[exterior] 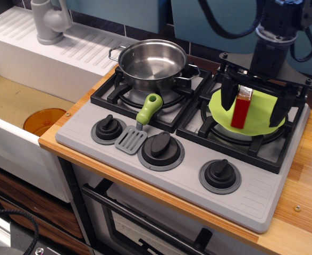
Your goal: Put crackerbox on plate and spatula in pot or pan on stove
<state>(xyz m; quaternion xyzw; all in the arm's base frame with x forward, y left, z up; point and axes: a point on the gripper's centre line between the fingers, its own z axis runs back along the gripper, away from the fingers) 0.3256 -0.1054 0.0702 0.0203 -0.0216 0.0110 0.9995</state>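
The crackerbox stands on end, red face toward the camera, on the lime-green plate over the right rear burner. My gripper hangs over the plate, open, with a finger on each side of the box; one finger is close to it. The spatula lies on the grey stove, its grey blade between two knobs and its green handle resting on the left grate. The steel pot sits empty on the left rear burner.
An orange round dish lies in the sink at the left. A grey faucet stands on the white drainboard behind it. Three black knobs line the stove front. A wooden counter runs along the right.
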